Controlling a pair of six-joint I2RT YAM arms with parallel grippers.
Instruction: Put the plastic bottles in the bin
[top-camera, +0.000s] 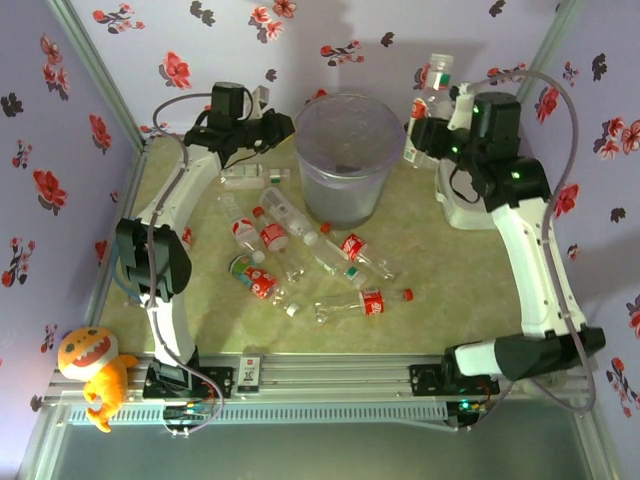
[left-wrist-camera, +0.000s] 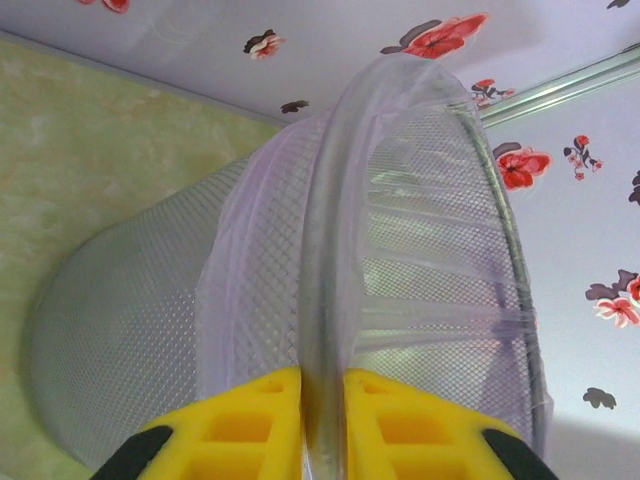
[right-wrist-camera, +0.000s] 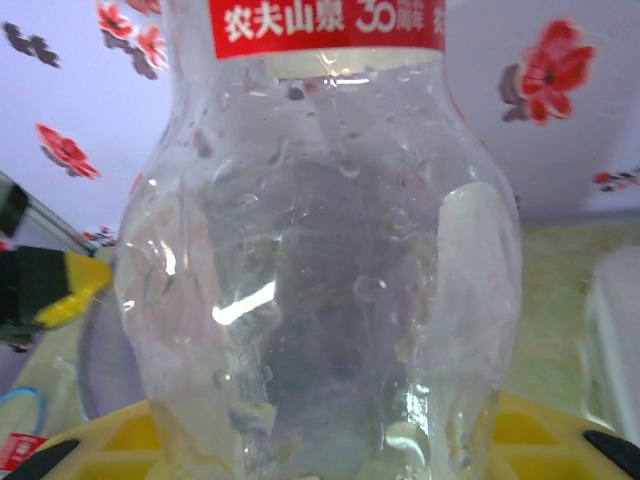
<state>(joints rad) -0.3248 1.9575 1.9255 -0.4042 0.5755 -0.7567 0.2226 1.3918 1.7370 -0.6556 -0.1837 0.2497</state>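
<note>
The bin (top-camera: 345, 200), a translucent grey-lilac bucket, stands at the back middle of the table. My left gripper (top-camera: 287, 126) is shut on its left rim; in the left wrist view the rim of the bin (left-wrist-camera: 420, 250) runs up between the yellow fingers of the left gripper (left-wrist-camera: 322, 425). My right gripper (top-camera: 418, 132) hovers at the bin's right side, shut on a clear bottle with a red label (top-camera: 421, 106). That bottle (right-wrist-camera: 320, 280) stands upright in the right gripper (right-wrist-camera: 320, 445). Several plastic bottles (top-camera: 350, 248) lie on the table in front of the bin.
A white rounded box (top-camera: 465, 208) sits right of the bin, under my right arm. Floral walls close the back and sides. An orange plush toy (top-camera: 92, 362) lies at the near left corner.
</note>
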